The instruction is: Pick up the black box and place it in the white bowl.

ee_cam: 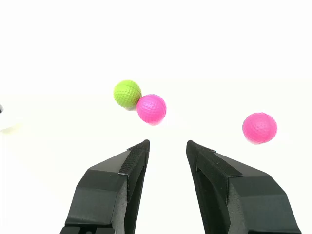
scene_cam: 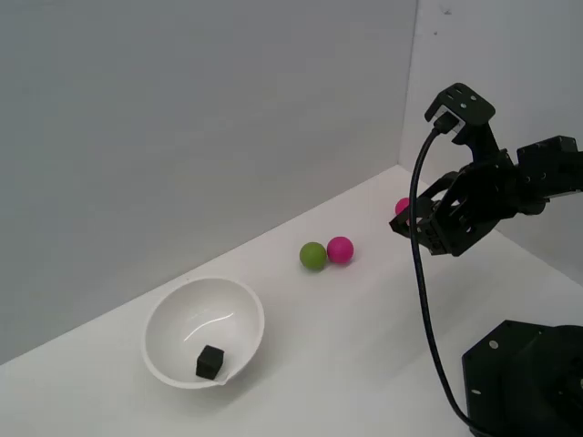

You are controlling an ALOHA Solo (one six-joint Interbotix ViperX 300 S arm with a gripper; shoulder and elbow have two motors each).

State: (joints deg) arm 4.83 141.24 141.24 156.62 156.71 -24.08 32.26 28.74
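Black box [scene_cam: 210, 361]: a small matte cube, found resting on the inner floor of the white bowl [scene_cam: 164, 319], toward the bowl's near side; no long axis is presented, and one vertical edge is turned roughly toward the exterior camera. The bowl is set on the white table [scene_cam: 346, 346] at the exterior view's left, with its rim tilted somewhat toward the camera. Green ball [scene_cam: 312, 256] and pink ball [scene_cam: 340, 248]: seen touching, side by side, near the table's middle, well apart from the bowl. Second pink ball [ee_cam: 259, 127]: placed apart from the pair, partly hidden behind the arm in the exterior view. Gripper [ee_cam: 167, 146]: held above the table at the exterior view's right, its two fingers [ee_cam: 122, 170] parted by a narrow gap, with nothing held between them. Robot base [scene_cam: 524, 378]: seen at the exterior view's lower right.
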